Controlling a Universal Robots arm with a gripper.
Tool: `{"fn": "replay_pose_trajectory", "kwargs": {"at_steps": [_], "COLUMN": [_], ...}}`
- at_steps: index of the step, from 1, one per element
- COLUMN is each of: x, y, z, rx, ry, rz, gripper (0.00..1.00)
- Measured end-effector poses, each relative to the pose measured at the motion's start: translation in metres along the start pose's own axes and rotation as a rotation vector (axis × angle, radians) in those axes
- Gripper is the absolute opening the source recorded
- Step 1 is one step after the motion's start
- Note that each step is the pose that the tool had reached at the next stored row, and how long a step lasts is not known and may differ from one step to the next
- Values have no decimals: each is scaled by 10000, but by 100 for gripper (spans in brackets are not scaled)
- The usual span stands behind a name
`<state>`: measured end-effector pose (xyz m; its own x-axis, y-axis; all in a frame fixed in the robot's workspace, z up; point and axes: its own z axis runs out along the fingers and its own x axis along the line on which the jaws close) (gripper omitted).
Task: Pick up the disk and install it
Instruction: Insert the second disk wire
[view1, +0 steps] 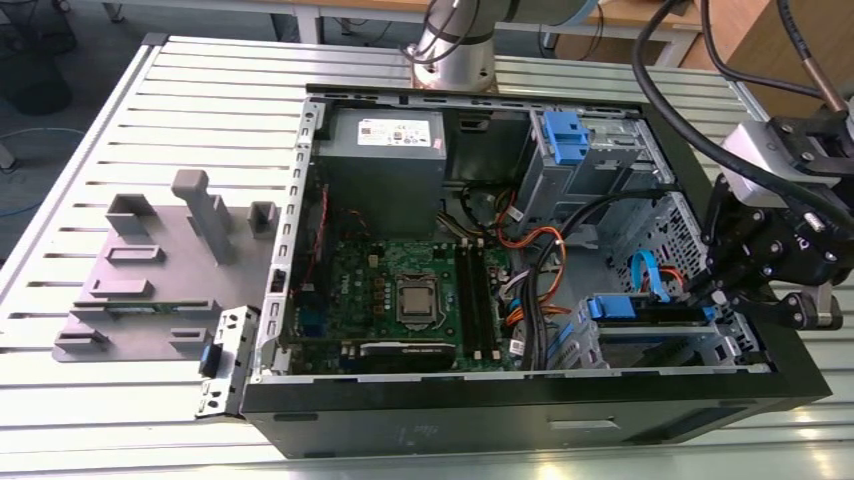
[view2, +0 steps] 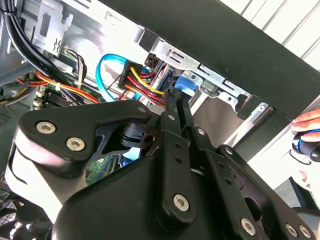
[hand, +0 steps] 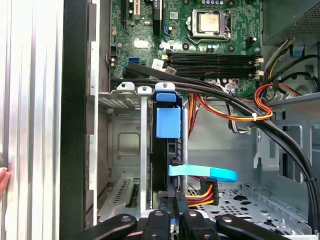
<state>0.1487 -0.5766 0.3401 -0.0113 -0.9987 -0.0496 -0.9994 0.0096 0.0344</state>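
Inside the open computer case, near its front wall, the disk sits upright in its bay; the gripper pinches its rear edge, seating it.

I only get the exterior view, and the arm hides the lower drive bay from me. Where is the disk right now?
Observer: In the first wrist view the disk stands on edge in a slot of the drive cage, with its blue bracket tab toward the motherboard.
Operator: Any cables at it?
Observer: A flat light-blue cable and a plug with red, yellow and black wires meet its other end, right by the gripper.
Operator: Is anyone close by?
Observer: Yes. In the second wrist view a person's hand shows just outside the black case wall.
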Motion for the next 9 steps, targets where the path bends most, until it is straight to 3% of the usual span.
{"fn": "replay_pose_trajectory", "kwargs": {"at_steps": [1, 2, 9], "x": [0, 0, 2], "y": [0, 0, -1], "z": [0, 0, 42], "rx": [0, 0, 1], "ry": [1, 1, 78], "rz": [0, 0, 2], "gripper": [18, 24, 24]}}
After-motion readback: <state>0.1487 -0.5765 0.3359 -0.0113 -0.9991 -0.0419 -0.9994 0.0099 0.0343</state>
